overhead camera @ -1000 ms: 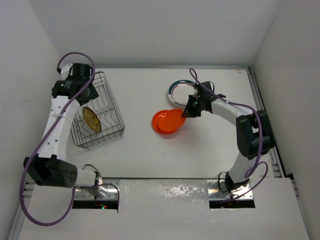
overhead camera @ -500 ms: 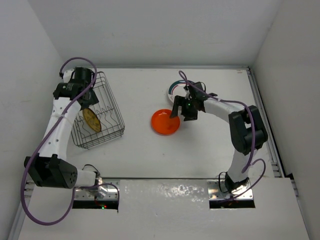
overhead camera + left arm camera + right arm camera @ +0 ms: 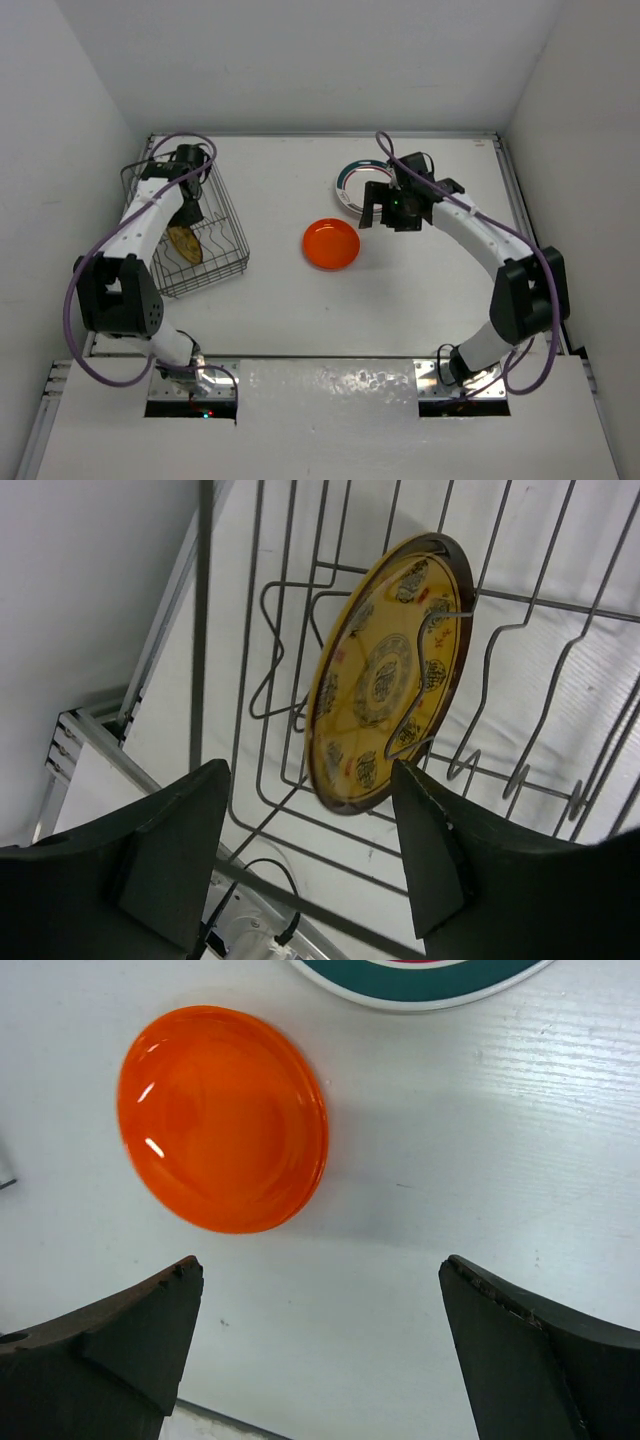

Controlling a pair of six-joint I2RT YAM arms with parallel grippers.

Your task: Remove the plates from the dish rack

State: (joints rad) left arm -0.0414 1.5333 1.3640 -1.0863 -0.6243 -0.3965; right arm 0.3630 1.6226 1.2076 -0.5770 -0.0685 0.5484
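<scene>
At the left of the white table [image 3: 280, 330] stands the wire dish rack [image 3: 236, 240], set at a slant near the left wall. One plate is in it: a yellow patterned plate with a dark rim [image 3: 184, 243], standing on edge between the rack's upright wire prongs. The left arm reaches over the far side of the rack, and the left gripper [image 3: 190, 207] points down into it, just above that plate. In the left wrist view the gripper [image 3: 305, 855] has its two dark fingers [image 3: 170, 850] partly spread with an empty gap between them. The yellow plate [image 3: 385, 675] sits beyond the fingertips, leaning against a bent prong of the rack [image 3: 203, 630], and neither finger touches it, so this gripper holds nothing. Further right, near the middle of the table, an orange plate [image 3: 331, 244] lies flat, well apart from the rack. It is stacked on a second orange plate. Behind it and a little to the right, a white plate with a teal ring [image 3: 350, 181] lies flat, partly hidden by the right arm. The right gripper [image 3: 388, 212] hangs above the table between these two plates. In the right wrist view the gripper [image 3: 320, 1350] has its fingers spread wide with only bare table between them. The orange plate [image 3: 222, 1118] lies beyond its left finger, and the edge of the teal-ringed plate [image 3: 420, 982] shows at the top.
</scene>
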